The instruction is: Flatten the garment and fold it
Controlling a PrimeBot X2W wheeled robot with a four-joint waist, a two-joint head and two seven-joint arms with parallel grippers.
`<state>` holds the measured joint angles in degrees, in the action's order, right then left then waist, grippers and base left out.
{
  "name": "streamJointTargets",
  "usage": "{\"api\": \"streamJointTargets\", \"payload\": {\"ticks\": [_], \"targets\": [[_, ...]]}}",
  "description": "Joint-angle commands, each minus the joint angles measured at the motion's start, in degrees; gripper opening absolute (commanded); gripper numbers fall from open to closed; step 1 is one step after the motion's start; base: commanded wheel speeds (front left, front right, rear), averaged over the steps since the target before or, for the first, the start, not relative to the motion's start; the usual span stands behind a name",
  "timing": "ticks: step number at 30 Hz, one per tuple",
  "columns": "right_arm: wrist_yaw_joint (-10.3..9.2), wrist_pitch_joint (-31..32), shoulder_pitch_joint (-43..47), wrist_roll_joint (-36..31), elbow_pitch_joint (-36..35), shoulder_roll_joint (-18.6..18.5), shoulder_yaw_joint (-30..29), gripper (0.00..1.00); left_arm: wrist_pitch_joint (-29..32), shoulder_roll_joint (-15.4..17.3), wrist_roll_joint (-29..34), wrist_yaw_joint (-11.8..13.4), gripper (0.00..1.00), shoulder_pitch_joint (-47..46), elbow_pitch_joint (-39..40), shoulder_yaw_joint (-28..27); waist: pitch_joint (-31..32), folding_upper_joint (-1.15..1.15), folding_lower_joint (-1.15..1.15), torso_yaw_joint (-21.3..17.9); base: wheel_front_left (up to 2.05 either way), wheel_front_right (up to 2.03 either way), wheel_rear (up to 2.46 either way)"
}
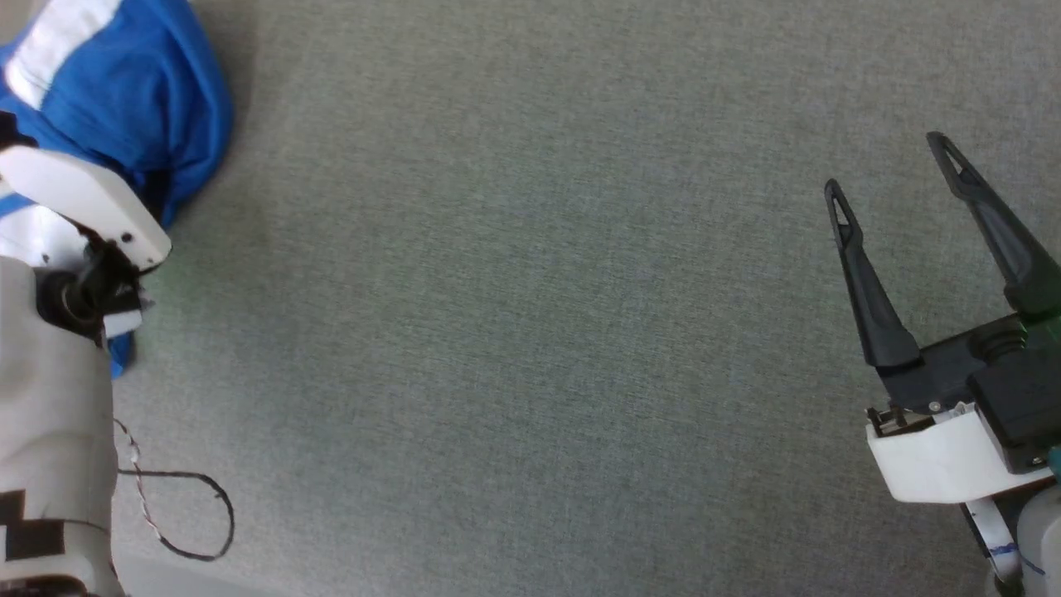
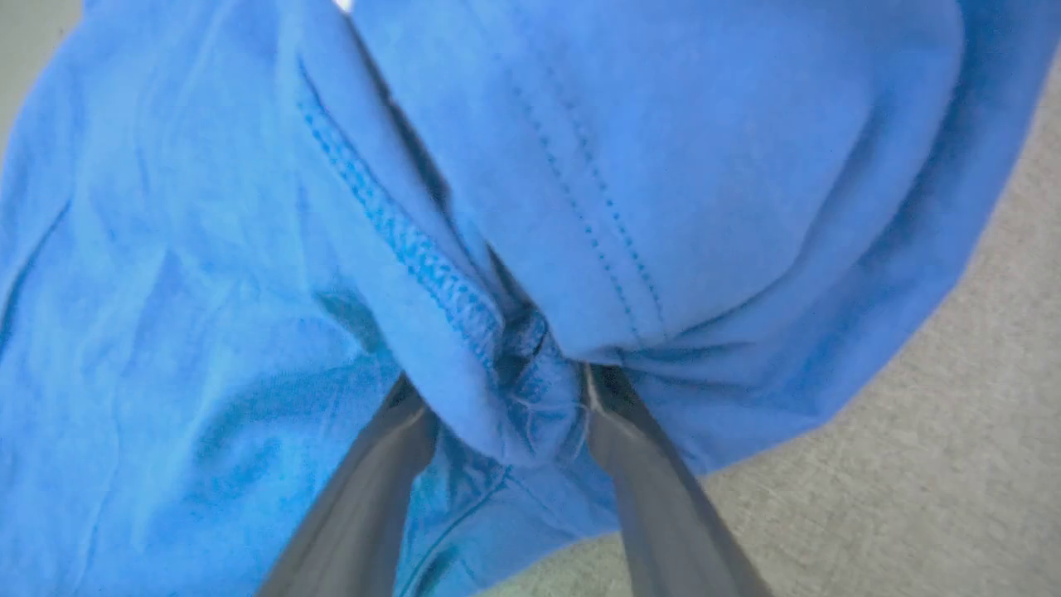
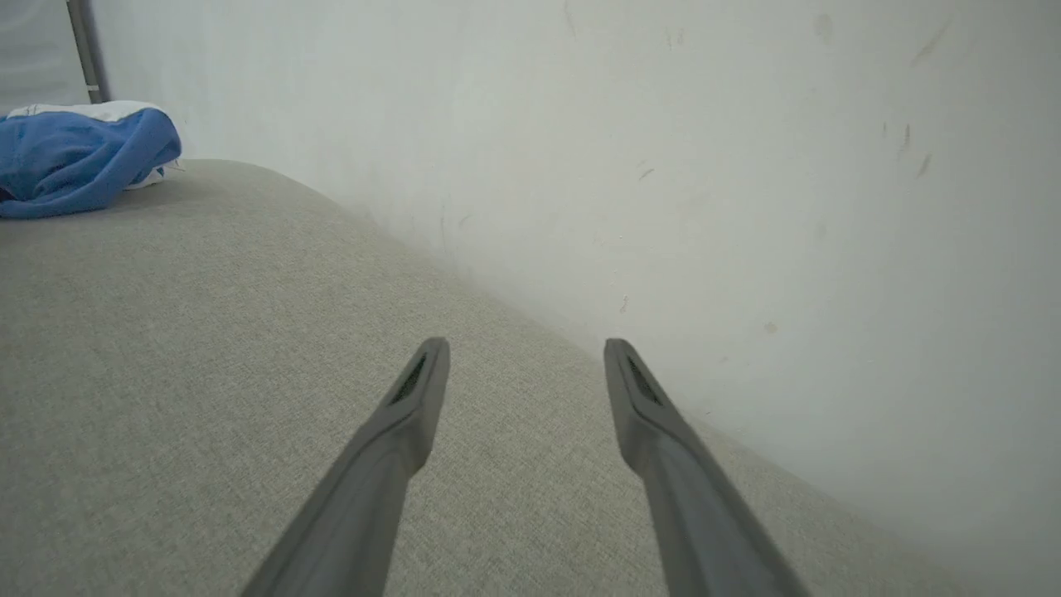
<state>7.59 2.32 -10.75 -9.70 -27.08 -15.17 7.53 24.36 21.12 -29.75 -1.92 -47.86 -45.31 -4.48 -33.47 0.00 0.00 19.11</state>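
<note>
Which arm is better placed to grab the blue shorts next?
Left. The left fingers straddle a bunched fold of the shorts; the right fingers hang open over bare grey surface, far from them.

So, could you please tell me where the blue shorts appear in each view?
Head view: shorts bunched at upper left.
Left wrist view: shorts across most of the picture, a fold inside the left tool.
Right wrist view: shorts a small heap, far upper left.
Shared landmark: the grey fabric surface.

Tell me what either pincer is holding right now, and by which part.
Right pincer open, nothing held. Left pincer straddles a seamed fold of the blue shorts, jaws wide; it is not clamped yet.
</note>
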Motion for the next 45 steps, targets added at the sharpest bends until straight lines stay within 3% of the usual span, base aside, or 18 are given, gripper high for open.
{"api": "streamJointTargets", "payload": {"ticks": [1, 13, 20, 27, 36, 45], "targets": [[-0.10, 0.1, -1.1, -0.4, -0.4, -0.2, -0.1, 1.00, 0.0, -1.2, -0.4, -0.3, 0.00, -0.4, -1.2, 0.4, -0.6, 0.00, 0.00, -0.5, 0.00, 0.00, 0.00], [-0.10, -3.5, -0.9, 0.5, 3.6, 3.1, 0.3, 1.00, -2.6, 1.9, -1.6, -2.6, 0.00, -3.3, -2.2, -0.2, 5.5, 0.00, 0.00, -0.4, 0.00, 0.00, 0.00], [-0.10, -7.7, 0.5, 1.1, 8.0, 6.9, -0.2, 1.00, -2.5, 4.1, -1.6, -3.4, 0.00, -5.3, 2.8, 0.4, 12.3, 0.00, 0.00, -1.7, 0.00, 0.00, 0.00], [-0.10, -11.8, 3.3, 1.9, 12.3, 10.3, -1.7, 1.00, 1.1, 3.7, -1.5, -4.3, 0.00, -7.5, 12.4, 3.6, 19.3, 0.00, 0.00, -3.9, 0.00, 0.00, 0.00], [-0.10, -14.7, 6.3, 2.9, 15.0, 12.1, -4.1, 1.00, 7.8, -0.9, -1.8, -2.9, 0.00, -8.3, 26.7, 8.5, 25.6, 0.00, 0.00, -8.5, 0.00, 0.00, 0.00], [-0.10, -15.6, 7.3, 4.1, 14.8, 12.3, -5.6, 1.00, 12.3, -6.8, -2.6, -2.4, 0.00, -6.8, 36.4, 14.6, 26.8, 0.00, 0.00, -13.5, 0.00, 0.00, 0.00]]}}
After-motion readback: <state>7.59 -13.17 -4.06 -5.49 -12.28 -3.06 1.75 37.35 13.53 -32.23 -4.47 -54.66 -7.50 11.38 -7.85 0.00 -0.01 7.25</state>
